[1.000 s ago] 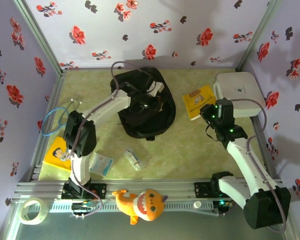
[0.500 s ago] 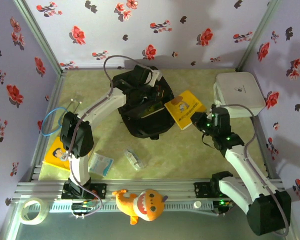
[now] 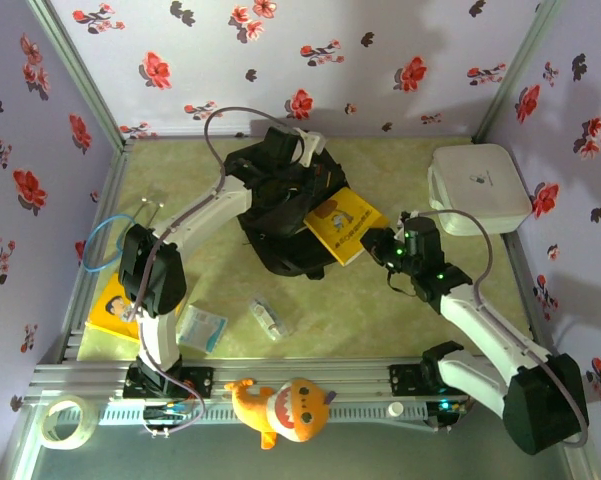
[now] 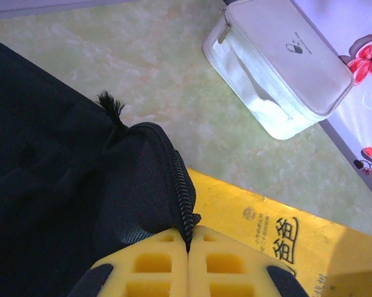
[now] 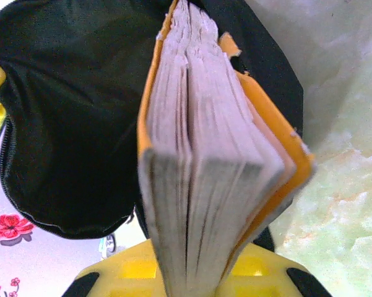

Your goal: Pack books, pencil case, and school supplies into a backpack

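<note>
Table (image 3: 380, 300): pale green marbled top. Black backpack (image 3: 280, 255) at centre-rear. White box (image 3: 478, 187) rear-R, well apart from it. Near edge, L to R: yellow book (image 3: 110, 305) at L corner, pale packet (image 3: 202, 327), clear pencil case (image 3: 269, 318) just beside.

The backpack (image 4: 56, 185), left in the left wrist view, is matt black woven cloth with a coarse-toothed zip. The yellow book (image 5: 198, 185) has a smooth cover and rough-edged pale paper pages. The white box (image 4: 285, 55), upper right, looks smooth and faintly glossy.
</note>
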`<move>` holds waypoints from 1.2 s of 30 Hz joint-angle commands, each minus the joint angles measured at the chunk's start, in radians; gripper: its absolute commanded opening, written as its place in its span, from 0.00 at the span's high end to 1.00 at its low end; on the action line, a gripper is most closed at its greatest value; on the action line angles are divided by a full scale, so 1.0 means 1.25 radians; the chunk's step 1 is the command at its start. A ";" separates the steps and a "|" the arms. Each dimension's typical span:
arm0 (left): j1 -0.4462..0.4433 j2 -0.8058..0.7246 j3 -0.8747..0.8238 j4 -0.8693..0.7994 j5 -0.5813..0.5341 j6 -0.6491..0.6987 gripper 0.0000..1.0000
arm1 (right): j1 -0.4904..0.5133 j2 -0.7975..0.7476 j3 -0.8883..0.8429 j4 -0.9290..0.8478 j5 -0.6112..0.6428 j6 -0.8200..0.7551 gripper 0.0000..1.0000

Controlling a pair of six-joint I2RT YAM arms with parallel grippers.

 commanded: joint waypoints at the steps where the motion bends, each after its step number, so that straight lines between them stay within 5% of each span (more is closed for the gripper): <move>1: -0.004 -0.058 0.004 0.082 0.011 -0.007 1.00 | 0.011 0.007 -0.008 0.087 -0.012 0.040 0.92; 21: -0.004 -0.066 -0.015 0.105 0.055 -0.028 1.00 | 0.049 0.214 0.063 0.192 0.025 0.076 0.92; 36: -0.004 -0.068 -0.023 0.105 0.061 -0.053 1.00 | 0.084 0.549 0.286 0.234 0.040 0.183 0.91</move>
